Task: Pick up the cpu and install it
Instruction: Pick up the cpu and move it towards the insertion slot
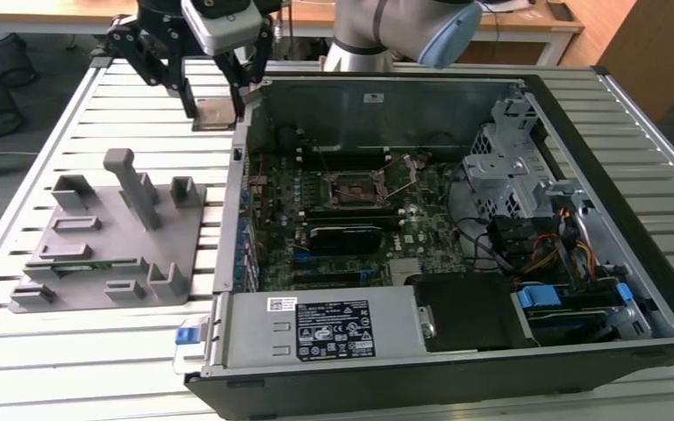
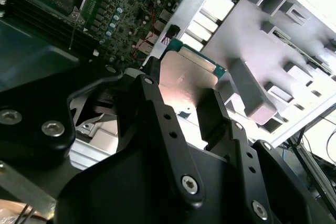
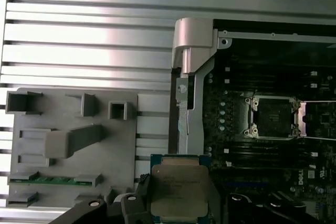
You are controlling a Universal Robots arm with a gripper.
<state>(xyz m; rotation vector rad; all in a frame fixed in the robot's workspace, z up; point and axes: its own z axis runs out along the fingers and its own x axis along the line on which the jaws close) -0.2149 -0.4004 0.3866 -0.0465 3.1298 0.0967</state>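
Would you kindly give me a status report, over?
Claw shut on the cpu, held above the table. Beside the case wall. Socket open, bare.

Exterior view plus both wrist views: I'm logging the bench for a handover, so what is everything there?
cpu: one, silver-grey, held in the fingers above the table, beside the case.
case: one, black, open, on the table.
motherboard: one, dark, inside the case.
socket: one, black, open, mid motherboard.
power supply: one, silver, inside the case.
fixture: one, grey, exterior view's left of case.
table: one, pale, slatted.
gripper: one, black, fingers shut on cpu.
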